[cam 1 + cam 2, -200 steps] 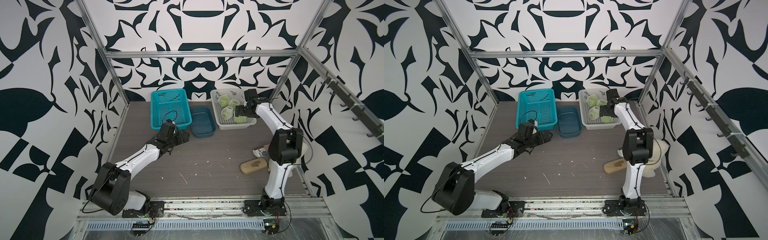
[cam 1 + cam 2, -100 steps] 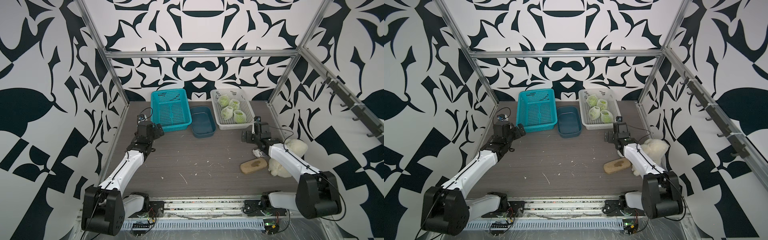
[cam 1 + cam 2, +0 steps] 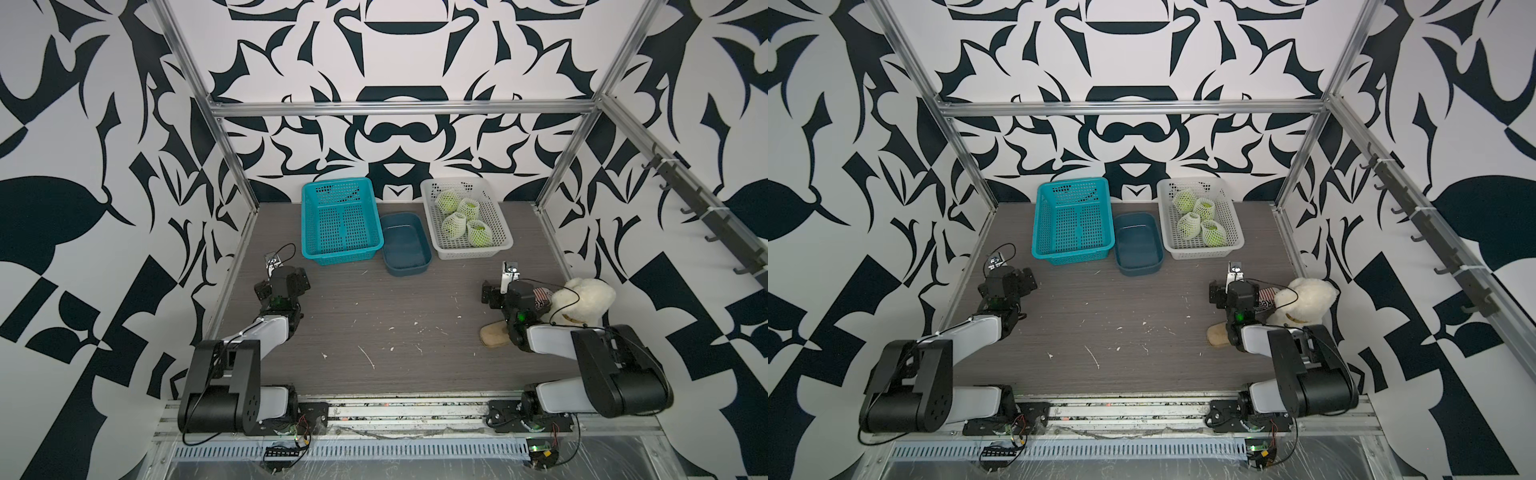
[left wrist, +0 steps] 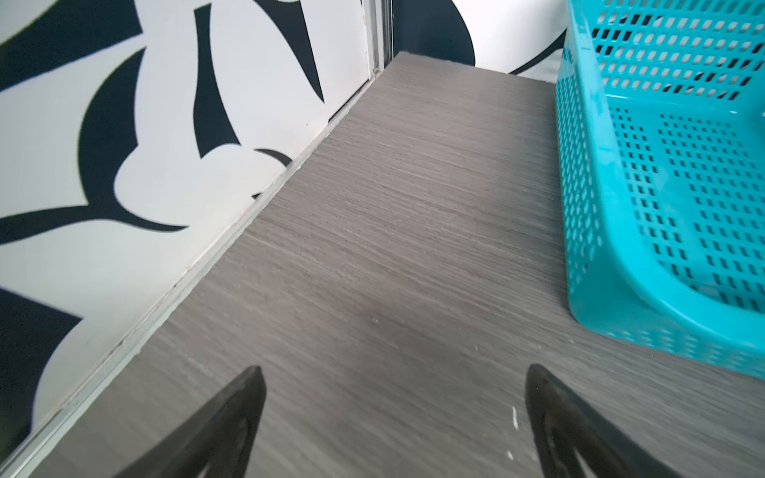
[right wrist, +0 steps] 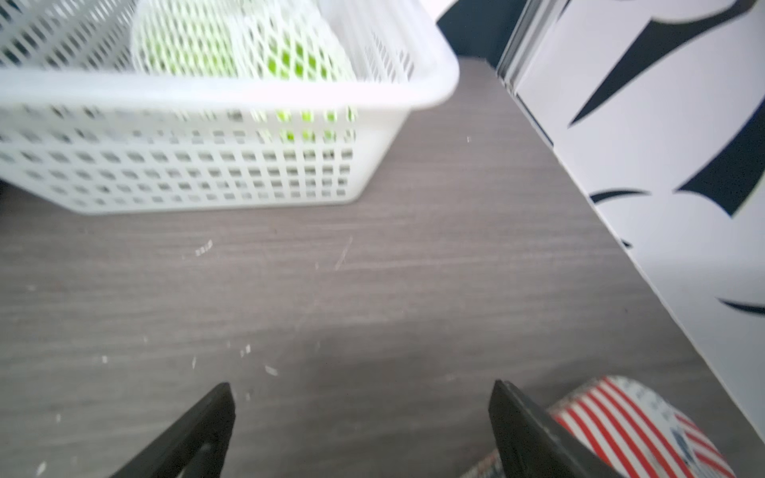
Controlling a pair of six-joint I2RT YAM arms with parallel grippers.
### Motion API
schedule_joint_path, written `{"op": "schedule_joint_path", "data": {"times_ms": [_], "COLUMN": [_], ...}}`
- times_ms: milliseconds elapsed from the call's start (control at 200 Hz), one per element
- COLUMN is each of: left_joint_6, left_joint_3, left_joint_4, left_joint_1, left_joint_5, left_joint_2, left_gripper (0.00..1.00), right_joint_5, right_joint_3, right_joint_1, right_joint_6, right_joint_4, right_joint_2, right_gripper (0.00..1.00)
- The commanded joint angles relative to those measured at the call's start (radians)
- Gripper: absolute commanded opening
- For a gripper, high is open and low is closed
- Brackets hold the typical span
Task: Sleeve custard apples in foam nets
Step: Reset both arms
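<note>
Custard apples (image 3: 454,224), four of them, lie bunched together in the white basket (image 3: 473,252) at the far right of the table (image 3: 374,316). In both top views we see foam nets (image 3: 465,212) wrapped around them, with green skin showing through the mesh and at the open ends. From the right wrist view, which is blurred, we make out two netted fruits (image 5: 240,45) against the near wall of that basket. To the left of the white basket stands a dark blue tub (image 3: 409,270), and left of that a teal basket (image 3: 345,255), all three in a row along the back. We find the right gripper (image 5: 362,384) low over bare table, short of the white basket, its jaws spread wide with nothing between them; a flag-striped item (image 5: 629,422) lies just beside one finger. A cream plush toy (image 3: 586,299) sits by the right wall close to that wrist, and a tan object (image 3: 492,334) lies partly under the arm. The left gripper (image 4: 394,368) hangs near the left wall beside the teal basket, jaws likewise parted and holding nothing.
</note>
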Motion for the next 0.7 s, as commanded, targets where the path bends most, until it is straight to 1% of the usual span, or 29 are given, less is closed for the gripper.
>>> {"op": "schedule_joint_path", "data": {"times_ms": [0, 50, 105, 170, 205, 250, 275, 315, 695], "left_joint_6": [0.066, 0.07, 0.06, 0.057, 0.062, 0.058, 0.056, 0.054, 0.051], "left_joint_3": [-0.022, -0.027, -0.037, -0.066, -0.082, -0.092, -0.089, -0.087, -0.088], "left_joint_4": [0.207, 0.245, 0.267, 0.396, 0.448, 0.447, 0.439, 0.436, 0.439], "left_joint_1": [0.015, 0.025, 0.044, 0.066, 0.072, 0.072, 0.073, 0.072, 0.073], "left_joint_5": [0.038, 0.065, 0.115, 0.157, 0.176, 0.191, 0.191, 0.19, 0.184], "left_joint_2": [0.053, 0.068, 0.096, 0.171, 0.186, 0.182, 0.184, 0.184, 0.185], "left_gripper": [1.0, 1.0, 1.0, 1.0, 1.0, 1.0, 1.0, 1.0, 1.0], "right_joint_5": [-0.054, -0.07, -0.063, -0.051, -0.044, -0.045, -0.004, 0.005, -0.011], "right_joint_3": [-0.007, 0.008, 0.033, 0.053, 0.062, 0.067, 0.064, 0.06, 0.072], "right_joint_1": [0.003, 0.004, 0.004, 0.003, 0.003, 0.003, 0.002, 0.002, 0.0], "right_joint_6": [-0.045, -0.052, -0.044, -0.04, -0.031, -0.026, -0.027, -0.023, -0.02], "right_joint_4": [0.26, 0.278, 0.185, 0.159, 0.142, 0.13, 0.137, 0.141, 0.127], "right_joint_2": [0.106, 0.139, 0.113, 0.122, 0.122, 0.119, 0.121, 0.119, 0.127], "right_gripper": [1.0, 1.0, 1.0, 1.0, 1.0, 1.0, 1.0, 1.0, 1.0]}}
